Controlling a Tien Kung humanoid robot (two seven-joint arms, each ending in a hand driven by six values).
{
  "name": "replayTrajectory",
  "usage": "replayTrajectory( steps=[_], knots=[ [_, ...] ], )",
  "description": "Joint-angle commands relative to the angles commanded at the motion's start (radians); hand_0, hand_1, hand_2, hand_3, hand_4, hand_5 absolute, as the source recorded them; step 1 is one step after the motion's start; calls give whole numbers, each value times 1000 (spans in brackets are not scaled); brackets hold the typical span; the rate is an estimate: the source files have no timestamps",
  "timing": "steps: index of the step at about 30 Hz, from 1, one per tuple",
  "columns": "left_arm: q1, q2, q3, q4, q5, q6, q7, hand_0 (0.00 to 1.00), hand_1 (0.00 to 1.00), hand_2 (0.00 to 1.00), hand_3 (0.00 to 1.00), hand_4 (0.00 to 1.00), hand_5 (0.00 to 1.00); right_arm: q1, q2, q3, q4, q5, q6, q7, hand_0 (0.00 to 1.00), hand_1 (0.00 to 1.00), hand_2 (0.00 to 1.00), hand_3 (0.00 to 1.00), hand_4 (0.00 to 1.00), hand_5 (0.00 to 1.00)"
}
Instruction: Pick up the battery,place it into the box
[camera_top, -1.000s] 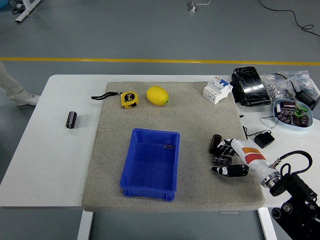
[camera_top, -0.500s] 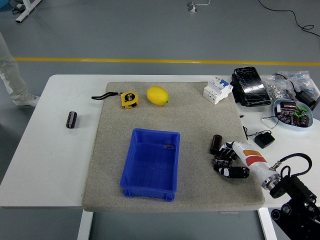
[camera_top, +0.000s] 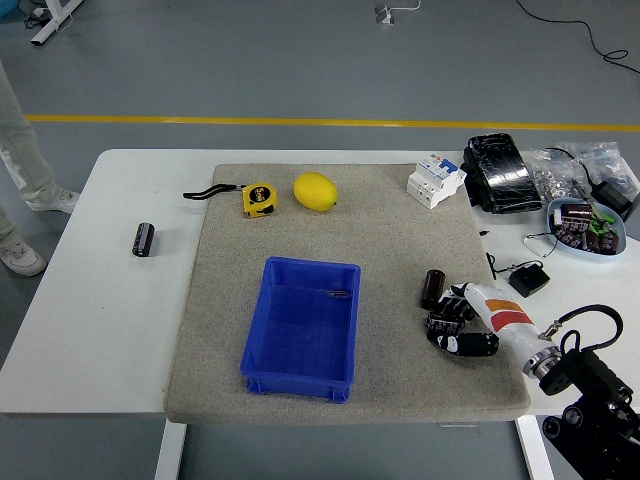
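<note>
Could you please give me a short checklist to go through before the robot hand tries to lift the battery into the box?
1. Battery reachable: ok, it is already in the right robot hand.
2. Grasp secured: ok, the fingers are curled around the battery.
3. Blue box open to receive: ok, apart from one small dark item inside.
4. Path from battery to box: ok, only bare mat between them.
5. Other battery on the table's left side: ok, far from the path.
6. Left robot hand: cannot tell, out of view.
</note>
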Motion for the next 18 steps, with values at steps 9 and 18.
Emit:
replayTrajectory(
  steps=[9,18],
  knots=[
    [2,2,0,1,-2,0,-1,755,716,734,658,707,666,-2,-6,7,27,-4,5,3,178,363,432,460,836,192],
    [1,3,-4,1,4,0,1,755,716,732,657,707,666,0,-11,11,42,-6,19,5,171,362,433,462,837,188]
  ],
)
